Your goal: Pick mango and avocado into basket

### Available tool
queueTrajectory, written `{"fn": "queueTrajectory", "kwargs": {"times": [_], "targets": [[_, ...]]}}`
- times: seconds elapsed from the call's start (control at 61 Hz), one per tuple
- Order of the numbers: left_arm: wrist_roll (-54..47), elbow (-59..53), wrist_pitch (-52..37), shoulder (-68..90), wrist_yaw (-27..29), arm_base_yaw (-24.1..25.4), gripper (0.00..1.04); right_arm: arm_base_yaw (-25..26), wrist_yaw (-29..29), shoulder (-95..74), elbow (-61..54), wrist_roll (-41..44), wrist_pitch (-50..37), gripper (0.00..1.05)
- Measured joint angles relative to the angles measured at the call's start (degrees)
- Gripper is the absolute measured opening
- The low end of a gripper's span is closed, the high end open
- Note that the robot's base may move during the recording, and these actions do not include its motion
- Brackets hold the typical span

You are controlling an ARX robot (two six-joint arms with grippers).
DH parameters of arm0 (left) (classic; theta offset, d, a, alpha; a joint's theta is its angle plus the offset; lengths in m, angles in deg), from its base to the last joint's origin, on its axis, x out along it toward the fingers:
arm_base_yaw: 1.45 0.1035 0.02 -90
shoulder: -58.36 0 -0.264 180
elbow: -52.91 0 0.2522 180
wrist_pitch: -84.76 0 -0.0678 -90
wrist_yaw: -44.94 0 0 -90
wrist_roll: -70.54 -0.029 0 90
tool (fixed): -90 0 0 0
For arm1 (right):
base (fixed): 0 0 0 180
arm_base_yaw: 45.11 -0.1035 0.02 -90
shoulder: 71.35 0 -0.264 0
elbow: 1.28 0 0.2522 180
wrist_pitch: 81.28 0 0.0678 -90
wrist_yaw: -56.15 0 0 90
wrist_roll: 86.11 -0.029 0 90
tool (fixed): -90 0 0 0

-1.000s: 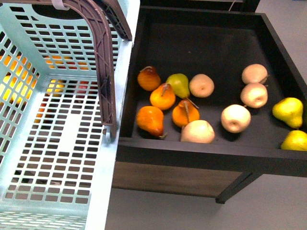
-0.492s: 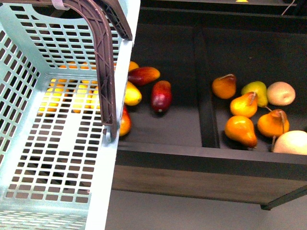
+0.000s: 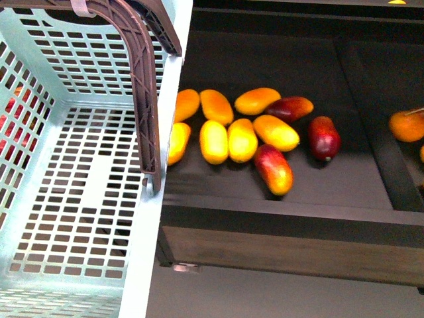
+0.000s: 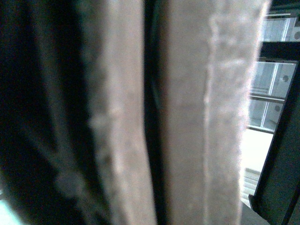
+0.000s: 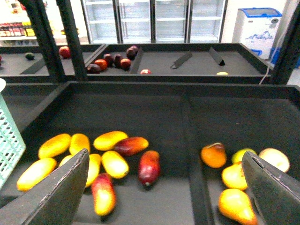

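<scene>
The turquoise basket (image 3: pixel 73 199) fills the left of the front view, empty, with its brown handle (image 3: pixel 142 86) raised. My left gripper is shut on that handle (image 4: pixel 197 117), which blurs across the whole left wrist view and hides the fingers. Several orange-yellow mangoes (image 3: pixel 242 140) lie in a black bin (image 3: pixel 265 212) just right of the basket, some of them red-flushed (image 3: pixel 273 169). My right gripper (image 5: pixel 164 187) hangs open above and in front of those mangoes (image 5: pixel 115 164), with nothing between its fingers (image 5: pixel 56 192). A dark green avocado shows in a bin at the far left back of the right wrist view.
A divider (image 5: pixel 190 154) separates the mango bin from a bin of orange and yellow pears (image 5: pixel 213 155), one of which shows at the front view's right edge (image 3: pixel 405 126). Further back stand more black bins with dark red fruit (image 5: pixel 112 61).
The scene has slid right in the front view: the pear bin has left the middle and the mango bin now lies beside the basket. The basket keeps its place in the frame.
</scene>
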Motion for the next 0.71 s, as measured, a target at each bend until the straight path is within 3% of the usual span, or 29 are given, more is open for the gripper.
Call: {"fn": "queueTrajectory", "kwargs": {"times": [0.705], "targets": [[-0.04,0.0,0.0,0.0,0.04,0.02,0.27,0.04,0.02,0.04,0.0,0.0,-0.02,0.96]]}}
